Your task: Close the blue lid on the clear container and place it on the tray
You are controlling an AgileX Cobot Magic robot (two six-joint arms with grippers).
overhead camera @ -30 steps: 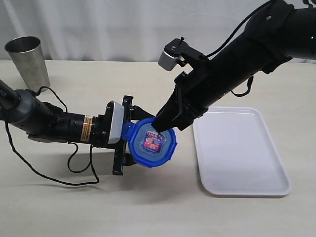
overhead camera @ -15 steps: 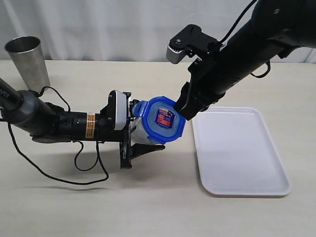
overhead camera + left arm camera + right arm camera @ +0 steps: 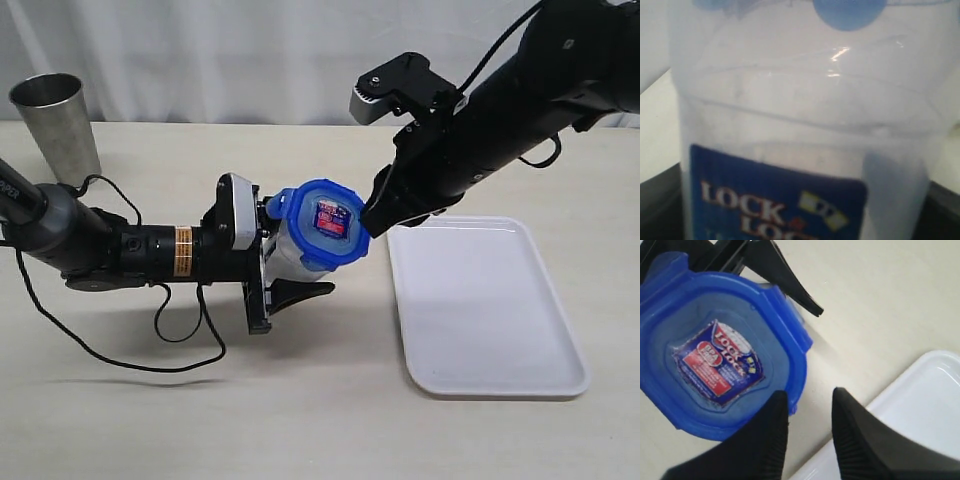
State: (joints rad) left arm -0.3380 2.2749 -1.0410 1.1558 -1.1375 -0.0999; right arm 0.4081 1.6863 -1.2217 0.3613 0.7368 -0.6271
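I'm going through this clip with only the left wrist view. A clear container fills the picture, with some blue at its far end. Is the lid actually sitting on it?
Observer: Yes. In the exterior view the blue lid covers the mouth of the container, which is held tipped on its side. I cannot tell whether the lid's tabs are snapped down.
Operator: Is the other arm gripping the lid?
Observer: No. The right wrist view shows the right fingers open beside the lid's edge, with nothing between them.
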